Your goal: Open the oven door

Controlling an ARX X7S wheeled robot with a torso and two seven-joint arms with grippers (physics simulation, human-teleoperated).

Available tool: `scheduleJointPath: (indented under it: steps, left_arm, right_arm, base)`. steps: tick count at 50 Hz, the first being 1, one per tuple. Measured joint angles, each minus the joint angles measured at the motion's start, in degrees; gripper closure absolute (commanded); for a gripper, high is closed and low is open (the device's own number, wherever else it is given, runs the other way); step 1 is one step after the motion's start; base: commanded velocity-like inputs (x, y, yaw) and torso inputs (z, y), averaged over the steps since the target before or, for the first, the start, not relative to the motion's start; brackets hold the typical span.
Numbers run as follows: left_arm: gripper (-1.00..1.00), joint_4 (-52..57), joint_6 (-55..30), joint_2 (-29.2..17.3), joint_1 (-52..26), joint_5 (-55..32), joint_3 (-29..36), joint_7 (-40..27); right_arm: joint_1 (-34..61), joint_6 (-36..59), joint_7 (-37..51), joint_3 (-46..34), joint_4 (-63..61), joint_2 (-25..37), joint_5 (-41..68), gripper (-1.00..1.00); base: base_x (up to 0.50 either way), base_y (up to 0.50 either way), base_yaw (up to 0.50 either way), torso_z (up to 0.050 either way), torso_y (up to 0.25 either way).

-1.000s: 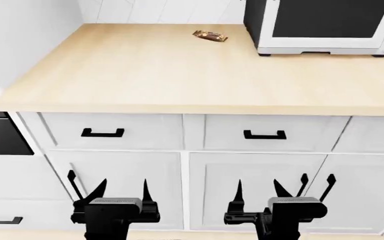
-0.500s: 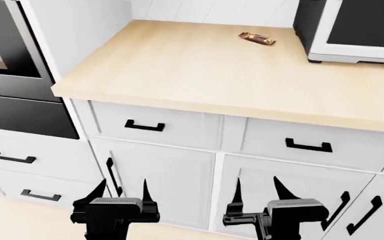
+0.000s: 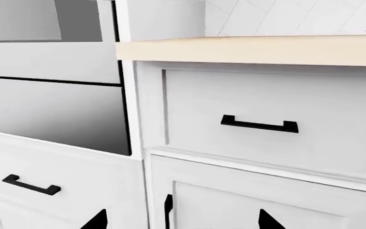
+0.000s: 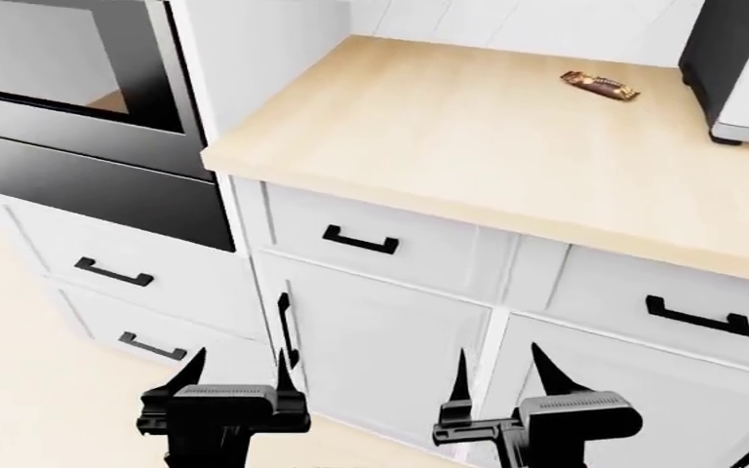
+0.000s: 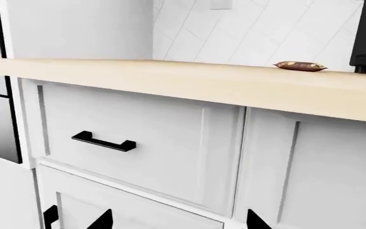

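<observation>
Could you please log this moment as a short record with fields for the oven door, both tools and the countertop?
oven door: closed, glossy black, upper left in head view; handle not in view
left tool: open, empty, low before the white cabinets
right tool: open, empty, apart from the door
countertop: light wood, bears a brown wrapped snack near the microwave
contact with door: none

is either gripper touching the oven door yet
No: in the head view the left gripper and right gripper hang open low before the white cabinets, well apart from the oven door at upper left.
</observation>
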Motion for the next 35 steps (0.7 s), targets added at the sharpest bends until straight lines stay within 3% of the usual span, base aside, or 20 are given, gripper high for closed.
scheduleJointPath:
  steps: [35]
  left_arm:
    - [-1.00, -0.78, 0.65, -1.69, -0.49, -1.91, 2.16, -1.78]
  right_arm:
    - [-0.71, -1.07, 1.40, -2.38, -0.67, 1.95, 0.88, -1.00]
  base:
    - [0.00, 0.00, 0.50, 0.000, 0.000]
